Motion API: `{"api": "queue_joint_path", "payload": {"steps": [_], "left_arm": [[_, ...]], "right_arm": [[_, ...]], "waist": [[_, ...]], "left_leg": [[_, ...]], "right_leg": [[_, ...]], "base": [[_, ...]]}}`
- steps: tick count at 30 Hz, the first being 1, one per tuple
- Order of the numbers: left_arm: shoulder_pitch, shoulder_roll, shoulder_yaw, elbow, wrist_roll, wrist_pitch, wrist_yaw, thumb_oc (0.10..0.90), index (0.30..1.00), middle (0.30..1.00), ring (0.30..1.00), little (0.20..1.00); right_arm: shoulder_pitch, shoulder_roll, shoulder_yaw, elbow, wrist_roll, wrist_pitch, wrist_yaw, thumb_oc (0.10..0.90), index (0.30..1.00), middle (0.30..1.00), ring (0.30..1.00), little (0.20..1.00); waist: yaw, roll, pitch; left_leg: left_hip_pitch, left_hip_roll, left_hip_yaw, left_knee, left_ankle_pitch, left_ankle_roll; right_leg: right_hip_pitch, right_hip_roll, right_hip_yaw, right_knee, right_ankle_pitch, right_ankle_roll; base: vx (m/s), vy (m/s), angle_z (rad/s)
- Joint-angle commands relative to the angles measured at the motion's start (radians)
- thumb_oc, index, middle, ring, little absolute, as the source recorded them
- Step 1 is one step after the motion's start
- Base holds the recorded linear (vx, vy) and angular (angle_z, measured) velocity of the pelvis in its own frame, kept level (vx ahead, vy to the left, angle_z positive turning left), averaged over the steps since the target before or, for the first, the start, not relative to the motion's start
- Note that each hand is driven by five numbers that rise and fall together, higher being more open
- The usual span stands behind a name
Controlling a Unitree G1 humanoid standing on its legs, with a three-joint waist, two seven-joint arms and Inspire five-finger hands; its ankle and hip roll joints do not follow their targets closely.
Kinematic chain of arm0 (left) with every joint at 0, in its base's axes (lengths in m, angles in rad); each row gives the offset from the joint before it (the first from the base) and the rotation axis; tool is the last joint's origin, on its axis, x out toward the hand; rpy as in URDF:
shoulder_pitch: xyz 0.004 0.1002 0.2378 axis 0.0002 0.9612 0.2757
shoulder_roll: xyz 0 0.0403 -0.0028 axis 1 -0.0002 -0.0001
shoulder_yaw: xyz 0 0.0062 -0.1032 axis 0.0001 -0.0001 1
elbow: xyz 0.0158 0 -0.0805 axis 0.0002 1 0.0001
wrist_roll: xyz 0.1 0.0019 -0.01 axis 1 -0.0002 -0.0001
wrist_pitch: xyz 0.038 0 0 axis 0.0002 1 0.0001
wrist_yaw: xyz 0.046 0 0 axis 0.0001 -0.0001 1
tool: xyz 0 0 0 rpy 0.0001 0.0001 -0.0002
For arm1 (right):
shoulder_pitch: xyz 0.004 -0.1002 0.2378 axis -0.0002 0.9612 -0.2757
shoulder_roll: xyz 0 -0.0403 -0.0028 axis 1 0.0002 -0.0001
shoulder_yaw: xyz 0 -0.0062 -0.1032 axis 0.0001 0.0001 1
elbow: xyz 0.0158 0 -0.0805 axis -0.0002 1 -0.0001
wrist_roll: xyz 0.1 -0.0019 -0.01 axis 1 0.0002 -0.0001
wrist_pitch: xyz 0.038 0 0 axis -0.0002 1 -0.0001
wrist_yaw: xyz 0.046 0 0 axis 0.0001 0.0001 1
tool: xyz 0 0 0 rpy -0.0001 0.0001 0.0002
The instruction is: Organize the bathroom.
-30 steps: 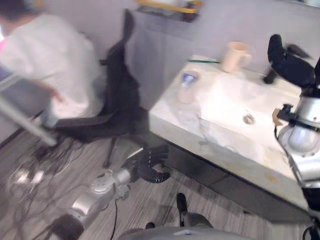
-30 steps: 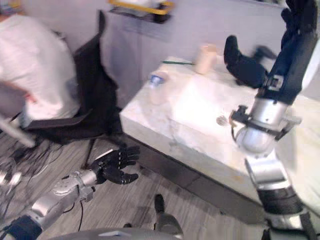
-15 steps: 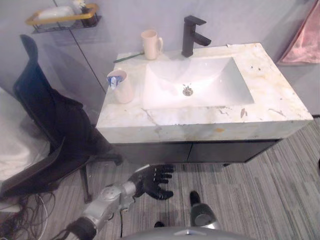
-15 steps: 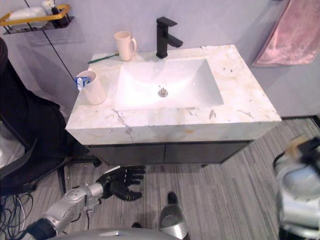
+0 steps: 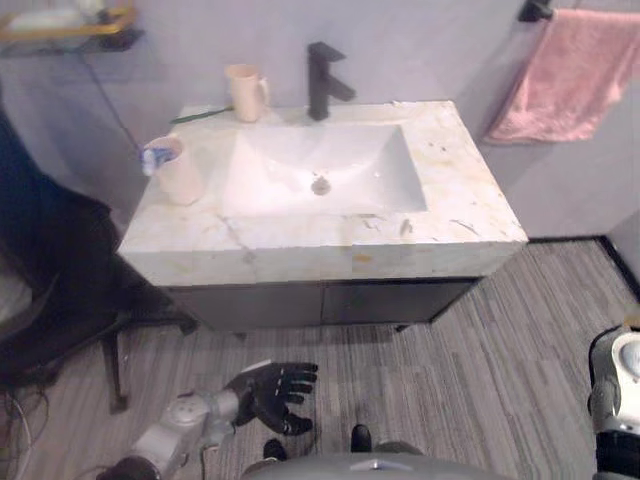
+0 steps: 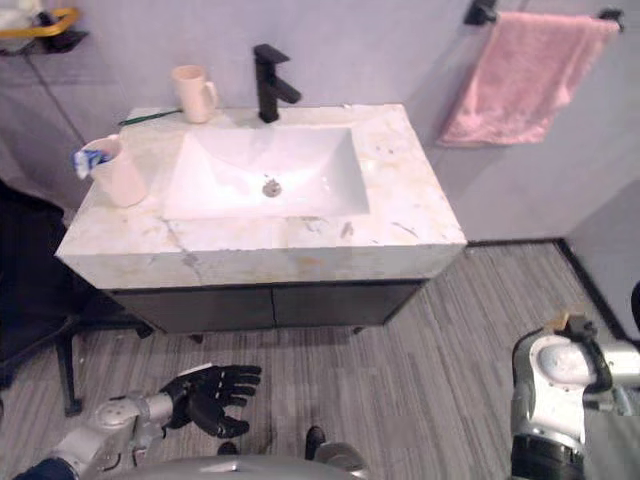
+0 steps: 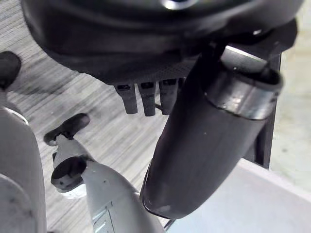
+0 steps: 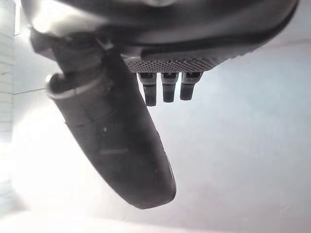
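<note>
Here the left hand (image 5: 272, 393) hangs low over the grey wood-grain floor (image 5: 450, 360), fingers spread and relaxed, holding nothing. Its own wrist view shows the same: straight fingertips (image 7: 147, 99) and a thumb standing out, with bare floor past them. Well above and beyond that hand stands the marble vanity (image 5: 470, 215) with its white basin (image 5: 318, 175). At the counter's back edge, farthest from the hand, a black faucet (image 5: 322, 80) rises beside a cream mug (image 5: 244, 92), and a green toothbrush (image 5: 198, 116) lies flat just to the mug's left. Nearer the hand, on the counter's left part, a pink cup (image 5: 181, 171) holds a blue-and-white tube (image 5: 152, 158). A pink towel (image 6: 518, 75) hangs from a black wall bar, far off to the right of the hand. The right hand (image 8: 121, 131) appears in its wrist view against a pale blank surface, fingers straight, thumb out, grasping nothing.
</note>
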Motion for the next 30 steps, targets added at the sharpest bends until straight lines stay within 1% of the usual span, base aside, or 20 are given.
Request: {"api": "queue_joint_path", "payload": {"steps": [1, 3, 5, 6, 8, 9, 10, 11, 12, 15, 17, 19, 21, 22, 23, 24, 25, 26, 27, 30], "left_arm": [[-0.068, -0.002, 0.073, -0.062, -0.088, -0.053, -0.050, 0.800, 0.900, 0.900, 0.900, 0.900], [-0.063, -0.003, 0.079, -0.068, -0.087, -0.048, -0.056, 0.800, 0.900, 0.900, 0.900, 0.900], [-0.065, 0.002, 0.084, -0.076, -0.053, -0.042, -0.061, 0.800, 0.900, 0.900, 0.900, 0.900], [-0.067, 0.003, 0.084, -0.073, -0.054, -0.044, -0.052, 0.800, 0.900, 0.900, 0.900, 0.900], [-0.073, 0.000, 0.093, -0.061, -0.070, -0.036, -0.039, 0.800, 0.900, 0.900, 0.900, 0.900], [-0.084, -0.004, 0.102, -0.046, -0.091, -0.023, -0.014, 0.800, 0.900, 0.900, 0.900, 0.900], [-0.087, -0.004, 0.104, -0.044, -0.092, -0.021, -0.007, 0.800, 0.900, 0.900, 0.900, 0.900], [-0.100, -0.009, 0.106, -0.023, -0.080, -0.015, 0.013, 0.800, 0.900, 0.900, 0.900, 0.900], [-0.120, -0.023, 0.105, 0.037, -0.077, -0.025, 0.043, 0.800, 0.900, 0.900, 0.900, 0.900], [-0.133, -0.053, 0.101, 0.130, -0.068, -0.080, 0.051, 0.800, 0.900, 0.900, 0.900, 0.900], [-0.140, -0.084, 0.088, 0.179, -0.049, -0.108, 0.081, 0.800, 0.900, 0.900, 0.900, 0.900], [-0.149, -0.110, 0.071, 0.210, -0.035, -0.128, 0.102, 0.800, 0.900, 0.900, 0.900, 0.900], [-0.160, -0.122, 0.044, 0.238, 0.068, -0.169, 0.144, 0.800, 0.900, 0.900, 0.900, 0.900], [-0.167, -0.123, 0.018, 0.245, 0.123, -0.181, 0.175, 0.800, 0.900, 0.900, 0.900, 0.900], [-0.170, -0.125, 0.008, 0.249, 0.141, -0.182, 0.190, 0.800, 0.900, 0.900, 0.900, 0.900], [-0.189, -0.121, -0.004, 0.251, 0.167, -0.181, 0.205, 0.800, 0.900, 0.900, 0.900, 0.900], [-0.202, -0.120, -0.012, 0.243, 0.184, -0.153, 0.209, 0.800, 0.900, 0.900, 0.900, 0.900], [-0.220, -0.122, -0.034, 0.256, 0.227, -0.151, 0.217, 0.800, 0.900, 0.900, 0.900, 0.900], [-0.233, -0.127, -0.064, 0.275, 0.264, -0.172, 0.240, 0.800, 0.900, 0.900, 0.900, 0.900], [-0.264, -0.146, -0.071, 0.347, 0.381, -0.198, 0.332, 0.800, 0.900, 0.900, 0.900, 0.900]], "right_arm": [[0.006, -0.053, -0.081, 0.030, -0.020, -0.232, 0.075, 0.800, 0.900, 0.900, 0.900, 0.900], [0.016, -0.047, -0.089, 0.084, 0.024, -0.268, 0.131, 0.800, 0.900, 0.900, 0.900, 0.900], [0.039, -0.044, -0.093, 0.194, 0.139, -0.290, 0.249, 0.800, 0.900, 0.900, 0.900, 0.900], [0.040, -0.045, -0.084, 0.261, 0.212, -0.283, 0.346, 0.800, 0.900, 0.900, 0.900, 0.900], [0.028, -0.046, -0.062, 0.323, 0.273, -0.240, 0.451, 0.800, 0.900, 0.900, 0.900, 0.900], [0.014, -0.039, -0.026, 0.393, 0.330, -0.182, 0.561, 0.800, 0.900, 0.900, 0.900, 0.900], [0.009, -0.039, -0.019, 0.405, 0.344, -0.180, 0.577, 0.800, 0.900, 0.900, 0.900, 0.900], [0.002, -0.022, 0.011, 0.441, 0.364, -0.156, 0.635, 0.800, 0.900, 0.900, 0.900, 0.900], [0.006, 0.024, 0.070, 0.472, 0.327, -0.172, 0.651, 0.800, 0.900, 0.900, 0.900, 0.900], [0.011, 0.081, 0.125, 0.494, 0.334, -0.203, 0.672, 0.800, 0.900, 0.900, 0.900, 0.900], [0.020, 0.130, 0.179, 0.517, 0.278, -0.225, 0.677, 0.800, 0.900, 0.900, 0.900, 0.900], [0.023, 0.155, 0.231, 0.565, 0.266, -0.239, 0.672, 0.800, 0.900, 0.900, 0.900, 0.900], [0.014, 0.167, 0.258, 0.639, 0.290, -0.225, 0.730, 0.800, 0.900, 0.900, 0.900, 0.900], [0.012, 0.173, 0.283, 0.668, 0.288, -0.205, 0.750, 0.800, 0.900, 0.900, 0.900, 0.900], [0.010, 0.176, 0.295, 0.692, 0.013, 0.164, 0.826, 0.800, 0.900, 0.900, 0.900, 0.900], [0.011, 0.151, 0.403, 0.804, 0.079, 0.113, 0.832, 0.800, 0.900, 0.900, 0.900, 0.900], [0.010, 0.167, 0.420, 0.858, 0.077, 0.093, 0.838, 0.800, 0.900, 0.900, 0.900, 0.900], [-0.007, 0.182, 0.439, 0.952, 0.150, 0.118, 0.897, 0.800, 0.900, 0.900, 0.900, 0.900], [-0.020, 0.201, 0.462, 0.987, 0.171, 0.127, 0.886, 0.800, 0.900, 0.900, 0.900, 0.900], [-0.031, 0.221, 0.502, 1.044, 0.133, 0.164, 0.878, 0.800, 0.900, 0.900, 0.900, 0.900]], "waist": [[-0.048, -0.032, 0.013], [-0.054, -0.032, 0.019], [-0.063, -0.043, 0.031], [-0.064, -0.060, 0.033], [-0.061, -0.081, 0.032], [-0.060, -0.093, 0.029], [-0.061, -0.095, 0.028], [-0.064, -0.091, 0.024], [-0.078, -0.061, 0.012], [-0.098, -0.029, 0.011], [-0.102, -0.018, 0.013], [-0.096, -0.017, 0.014], [-0.088, -0.016, 0.014], [-0.086, -0.016, 0.013], [-0.084, -0.015, 0.016], [-0.074, -0.022, 0.012], [-0.069, -0.022, 0.012], [-0.058, -0.022, 0.010], [-0.050, -0.020, 0.010], [-0.046, -0.022, 0.010]], "left_leg": [[-0.143, -0.061, 0.001, 0.012, 0.039, -0.023], [-0.141, -0.054, 0.021, 0.015, 0.046, -0.031], [-0.145, -0.049, 0.043, 0.078, 0.028, -0.035], [-0.154, -0.057, 0.016, 0.188, -0.036, -0.024], [-0.168, -0.066, -0.003, 0.292, -0.098, -0.007], [-0.150, -0.077, -0.028, 0.384, -0.170, 0.015], [-0.149, -0.080, -0.030, 0.387, -0.172, 0.019], [-0.116, -0.087, -0.052, 0.377, -0.200, 0.029], [-0.043, -0.092, -0.079, 0.247, -0.191, 0.031], [0.031, -0.096, -0.085, 0.096, -0.147, 0.029], [0.054, -0.105, -0.093, 0.011, -0.121, 0.032], [0.041, -0.113, -0.112, 0.001, -0.110, 0.032], [0.035, -0.118, -0.125, 0.001, -0.107, 0.035], [0.036, -0.120, -0.125, 0.001, -0.107, 0.039], [0.045, -0.120, -0.125, 0.001, -0.113, 0.042], [0.037, -0.125, -0.122, 0.001, -0.110, 0.048], [0.035, -0.127, -0.124, 0.001, -0.111, 0.050], [0.033, -0.129, -0.128, 0.001, -0.110, 0.050], [0.033, -0.131, -0.128, 0.001, -0.110, 0.055], [0.040, -0.136, -0.117, 0.001, -0.114, 0.065]], "right_leg": [[0.084, 0.018, 0.009, -0.005, -0.099, 0.085], [0.084, 0.016, -0.002, -0.007, -0.091, 0.082], [0.082, -0.002, -0.025, -0.007, -0.078, 0.075], [0.075, -0.023, -0.027, -0.004, -0.070, 0.069], [0.058, -0.045, -0.025, -0.001, -0.048, 0.065], [0.042, -0.066, -0.021, 0.004, -0.032, 0.068], [0.035, -0.069, -0.022, 0.004, -0.025, 0.068], [0.019, -0.073, -0.019, 0.013, -0.022, 0.071], [-0.019, -0.063, -0.026, 0.039, -0.031, 0.077], [-0.052, -0.053, -0.029, 0.064, -0.040, 0.083], [-0.062, -0.050, -0.028, 0.068, -0.039, 0.087], [-0.065, -0.051, -0.033, 0.061, -0.032, 0.089], [-0.067, -0.055, -0.034, 0.060, -0.029, 0.091], [-0.067, -0.058, -0.033, 0.063, -0.029, 0.094], [-0.058, -0.058, -0.033, 0.065, -0.035, 0.096], [-0.063, -0.065, -0.036, 0.063, -0.029, 0.096], [-0.064, -0.069, -0.041, 0.064, -0.028, 0.100], [-0.066, -0.071, -0.042, 0.066, -0.027, 0.104], [-0.065, -0.075, -0.047, 0.067, -0.025, 0.107], [-0.062, -0.081, -0.047, 0.072, -0.024, 0.111]], "base": [[-0.25, -0.038, -0.01], [-0.19, -0.027, 0.20], [-0.25, -0.039, 0.37], [-0.21, -0.029, 0.19], [-0.22, -0.016, 0.06], [-0.19, -0.001, -0.01], [-0.13, 0.056, -0.12], [-0.08, 0.167, -0.27], [-0.05, 0.177, -0.31], [-0.05, 0.160, 0.23], [-0.07, 0.131, 0.44], [-0.09, 0.092, 0.23], [-0.05, 0.070, 0.25], [0.00, 0.055, 0.27], [-0.04, 0.046, 0.24], [-0.05, 0.036, 0.12], [-0.06, 0.027, 0.07], [-0.02, 0.022, 0.04], [-0.02, 0.032, 0.08], [-0.02, 0.022, 0.05]]}}
